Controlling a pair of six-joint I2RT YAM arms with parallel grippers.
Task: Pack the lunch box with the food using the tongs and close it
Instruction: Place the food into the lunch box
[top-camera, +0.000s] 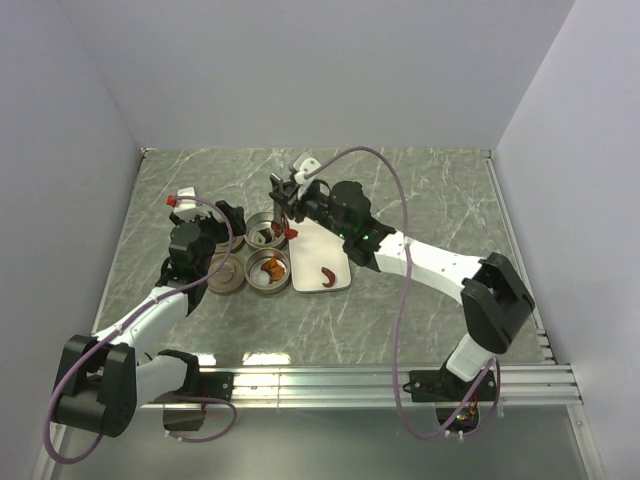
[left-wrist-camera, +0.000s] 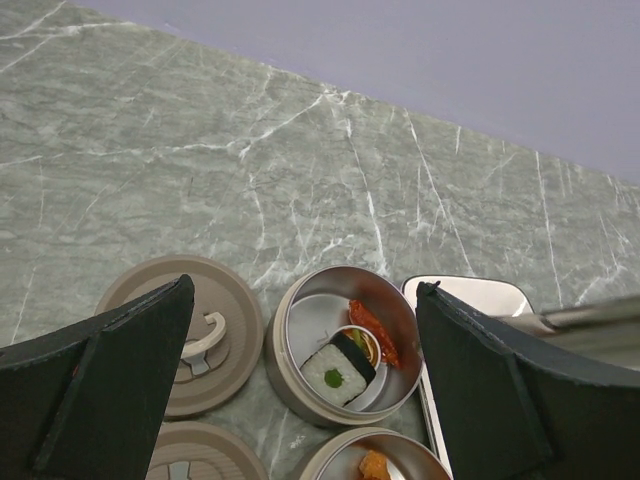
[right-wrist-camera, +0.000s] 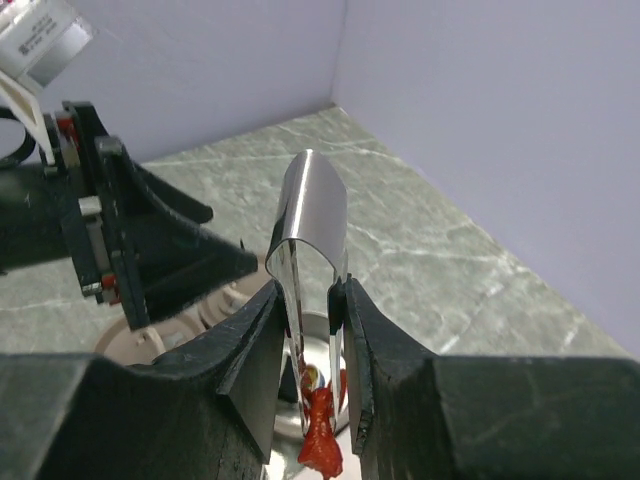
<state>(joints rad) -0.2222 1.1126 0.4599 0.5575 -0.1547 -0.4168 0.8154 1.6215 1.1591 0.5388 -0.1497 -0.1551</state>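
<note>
The lunch box is two round metal tins. The far tin (left-wrist-camera: 300, 310) (top-camera: 262, 220) holds a white rice slice (left-wrist-camera: 338, 372) and a red strip (left-wrist-camera: 372, 325). The near tin (top-camera: 268, 280) (left-wrist-camera: 345, 462) holds an orange piece (left-wrist-camera: 373, 465). Their two handled lids (left-wrist-camera: 150, 310) (left-wrist-camera: 190, 462) lie to the left of the tins. My right gripper (right-wrist-camera: 312, 295) (top-camera: 290, 200) is shut on the tongs (right-wrist-camera: 315, 215), which pinch a red food piece (right-wrist-camera: 320, 445) (top-camera: 291, 232) above the far tin's right edge. My left gripper (left-wrist-camera: 305, 290) (top-camera: 228, 222) hangs open over the lids and far tin, holding nothing.
A white rectangular tray (top-camera: 312, 245) (left-wrist-camera: 480, 295) lies right of the tins with one red piece (top-camera: 327, 273) left on it. Grey walls close in the table at the back and sides. A metal rail (top-camera: 400, 378) runs along the near edge.
</note>
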